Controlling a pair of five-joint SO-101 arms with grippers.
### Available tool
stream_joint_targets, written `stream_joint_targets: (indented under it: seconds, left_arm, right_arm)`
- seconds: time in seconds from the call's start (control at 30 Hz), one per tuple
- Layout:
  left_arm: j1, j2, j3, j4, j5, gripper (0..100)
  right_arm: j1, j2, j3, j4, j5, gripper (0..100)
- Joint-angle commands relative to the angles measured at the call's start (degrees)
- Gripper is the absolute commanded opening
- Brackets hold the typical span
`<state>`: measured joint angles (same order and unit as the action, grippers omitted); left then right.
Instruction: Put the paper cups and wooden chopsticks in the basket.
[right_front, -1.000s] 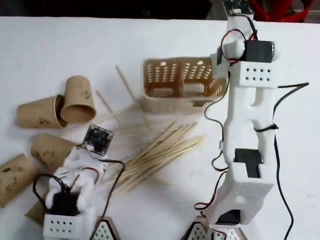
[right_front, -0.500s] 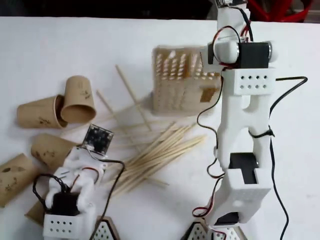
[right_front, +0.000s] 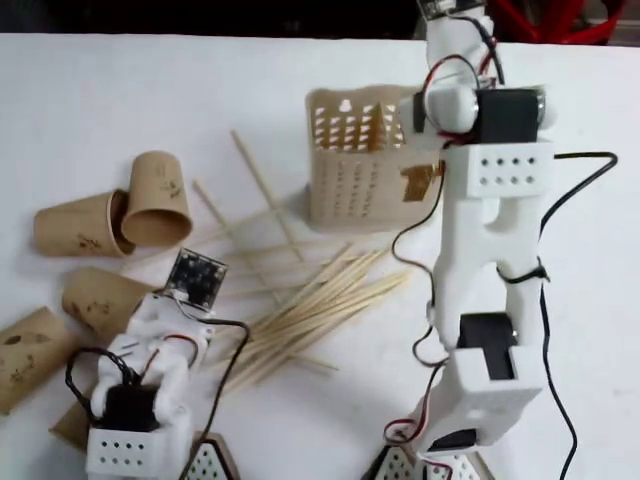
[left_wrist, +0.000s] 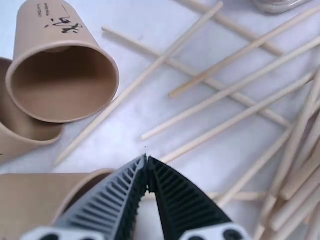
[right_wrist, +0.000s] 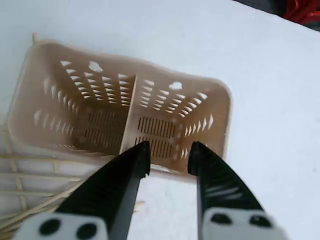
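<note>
With the basket (right_front: 360, 160) upright beyond the chopsticks (right_front: 320, 300) and my right claw (right_wrist: 168, 152) parted empty at its near rim, I'd lift clear gently without tipping it, then open the closed, empty left claw (left_wrist: 147, 162) beside a cup (left_wrist: 60, 80).

White arms (right_front: 490, 260), black ribbed tools (left_wrist: 147, 165), black cables (right_front: 545, 320)

A beige perforated basket (right_front: 360, 165) stands upright on the table (right_front: 100, 90), divided inside into two compartments. Wooden chopsticks (right_front: 320, 305) lie scattered in a loose pile just beside it. Brown paper cups (right_front: 155, 200) lie on their sides close together, at the left.
</note>
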<state>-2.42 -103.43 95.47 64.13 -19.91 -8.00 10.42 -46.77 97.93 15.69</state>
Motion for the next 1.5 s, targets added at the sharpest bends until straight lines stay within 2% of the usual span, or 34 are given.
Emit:
stream_joint_targets:
  seconds: [0.0,0.17,0.33,0.63,0.9,1.1,1.33,1.47]
  left_arm:
    - [0.22,-0.4,-1.67,-1.23,-0.53,2]
    - [-5.32,-0.4,-3.78,-1.23,-0.09,2]
    - [-10.68,-0.4,-6.59,-0.79,0.09,2]
    - [-22.81,-0.4,-16.44,-0.79,7.74,2]
    - [-24.4,-0.4,-24.44,0.53,9.23,3]
    - [-24.13,-0.13,-31.82,10.64,2.29,22]
    - [-24.13,1.27,-33.76,16.53,-12.84,20]
    - [-24.13,11.21,-33.32,16.62,-18.02,21]
  right_arm:
    - [-5.58,-7.08,2.81,0.48,0.53,13.7]
    - [-16.48,-13.14,8.97,0.22,0.53,13.8]
    - [-23.16,-12.62,10.46,0.13,0.53,13.8]
    - [-27.56,-11.38,10.46,0.22,0.35,13.8]
    - [-28.79,-11.82,13.36,0.22,0.44,13.8]
    - [-27.56,-11.82,19.43,0.13,0.35,13.8]
    - [-23.87,-11.82,21.19,0.13,0.0,13.9]
    - [-21.85,-11.82,21.27,0.13,0.0,13.9]
